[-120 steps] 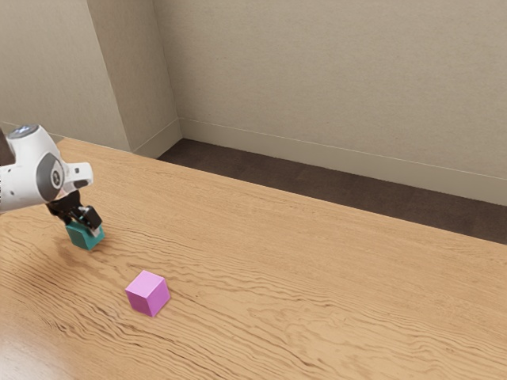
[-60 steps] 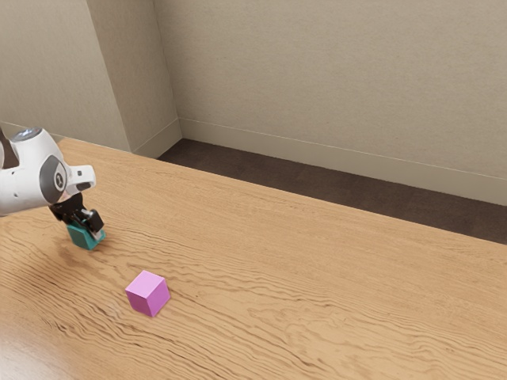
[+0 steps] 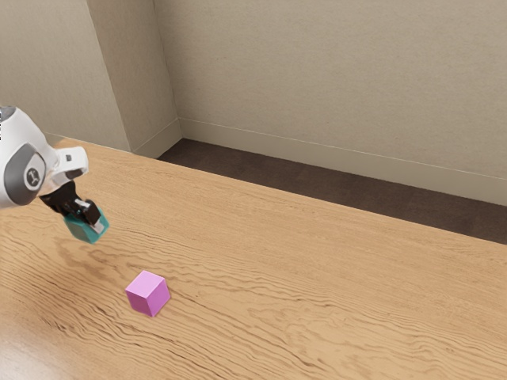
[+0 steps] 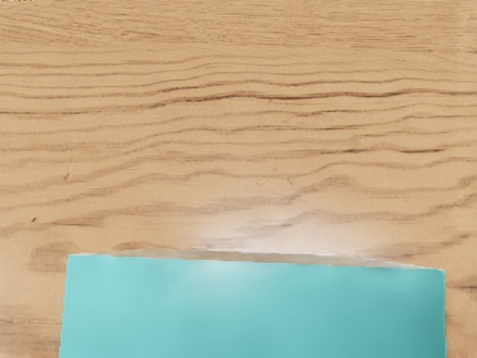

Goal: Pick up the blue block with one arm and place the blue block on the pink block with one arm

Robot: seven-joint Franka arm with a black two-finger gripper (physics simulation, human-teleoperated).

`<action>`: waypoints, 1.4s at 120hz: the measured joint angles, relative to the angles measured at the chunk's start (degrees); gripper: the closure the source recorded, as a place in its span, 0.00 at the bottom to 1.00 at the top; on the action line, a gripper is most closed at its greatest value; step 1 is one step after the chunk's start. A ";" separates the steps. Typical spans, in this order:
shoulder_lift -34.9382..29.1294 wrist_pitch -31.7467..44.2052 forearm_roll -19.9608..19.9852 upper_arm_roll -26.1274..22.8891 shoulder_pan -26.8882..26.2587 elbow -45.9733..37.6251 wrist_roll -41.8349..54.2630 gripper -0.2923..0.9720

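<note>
Blue block (image 3: 87, 229) — clamped in tool (image 3: 84, 218), above table (image 3: 317, 277).

**Two cubes: one held, one at rest**

Blue block (image 3: 89, 229): small teal-blue cube at the far left of the exterior frame. It is clamped between the fingers of the gripper (image 3: 84, 218), tilted, and just clear of the tabletop (image 3: 317, 277). In the wrist view it shows a plain teal face (image 4: 253, 309).

Pink block (image 3: 147, 293): small magenta cube at the lower left, flat on the tabletop. It lies below and to the right of the blue block, apart from it.
</note>
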State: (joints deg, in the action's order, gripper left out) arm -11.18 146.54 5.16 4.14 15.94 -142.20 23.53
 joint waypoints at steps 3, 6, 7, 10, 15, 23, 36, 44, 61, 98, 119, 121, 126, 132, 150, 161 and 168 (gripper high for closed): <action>-1.42 0.00 -0.91 -0.04 -1.37 -1.18 -1.30 0.50; -2.52 -0.01 -1.69 -0.09 -2.29 -2.18 -2.60 0.50; -2.93 -0.01 -1.92 -0.10 -2.60 -2.57 -3.03 0.50; -3.93 -0.02 -2.53 -0.14 -3.48 -3.50 -4.34 0.50; -5.04 -0.04 -3.35 -0.16 -4.48 -4.70 -6.49 0.50; -5.79 -0.18 -4.20 -0.43 -5.97 -5.70 -9.88 0.50; -5.72 -0.46 -4.92 -2.38 -7.48 -6.02 -15.31 0.50; -5.46 -0.58 -5.14 -2.76 -7.95 -6.02 -18.34 0.50; -1.70 -0.70 -5.23 -3.92 -9.07 -5.34 -24.10 0.50; 1.17 -0.80 -4.96 -5.71 -9.07 -5.22 -33.22 0.49; 1.59 -0.84 -5.72 -6.94 -9.08 -5.43 -36.38 0.49; 1.60 -0.85 -6.03 -7.04 -9.09 -5.43 -36.54 0.49; 1.60 -0.85 -6.66 -7.19 -9.09 -5.41 -36.86 0.49; 1.53 -0.86 -7.18 -7.27 -8.99 -5.45 -37.12 0.49; 1.38 -0.88 -7.87 -7.31 -8.79 -5.52 -37.44 0.49; 1.32 -0.89 -8.03 -7.31 -8.93 -5.56 -37.24 0.49; 1.29 -0.90 -8.07 -7.31 -8.97 -5.57 -37.00 0.49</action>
State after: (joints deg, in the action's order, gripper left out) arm -9.90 145.64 -2.91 -3.18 6.97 -147.76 -13.48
